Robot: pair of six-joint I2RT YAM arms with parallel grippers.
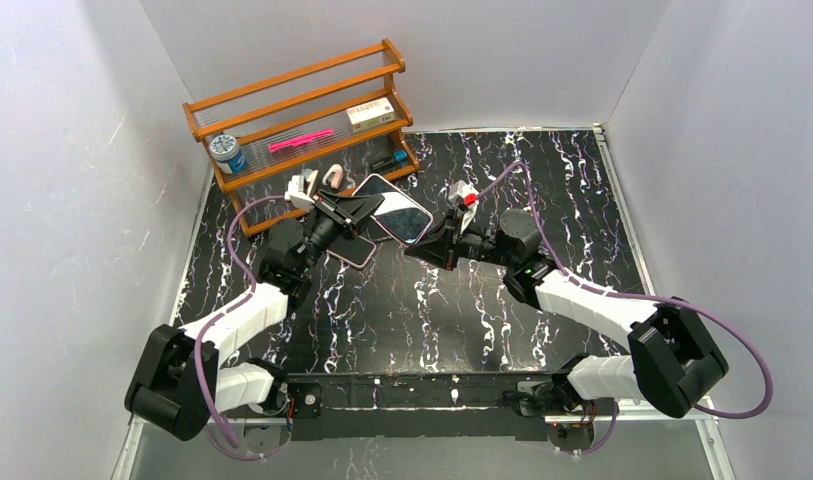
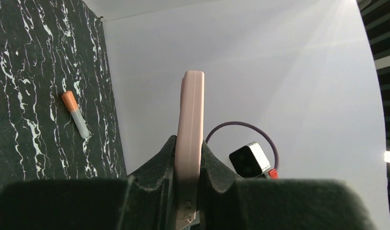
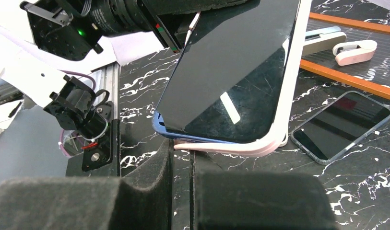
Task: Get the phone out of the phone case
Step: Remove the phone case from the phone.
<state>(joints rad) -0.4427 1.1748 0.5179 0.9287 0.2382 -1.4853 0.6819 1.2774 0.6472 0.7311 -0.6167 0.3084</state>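
The right tool (image 3: 183,152) pinched the case edge just beneath the lower corner of the phone (image 3: 231,72), where the pink case (image 3: 260,147) stood peeled clear. The left tool (image 2: 188,143) clamped the case edge, holding both above the surface (image 3: 365,191), presumably so the phone could be levered out.

light bright, even, from above | shadows soft | glare streak on phone screen (image 3: 230,108) just beyond right claw (image 3: 183,153) | claw fingers (image 3: 145,191) blurred

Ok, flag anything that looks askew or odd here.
The phone sits askew in its pink case: its blue corner pokes out while the case lip peels away beneath. The left gripper clamps the case edge.
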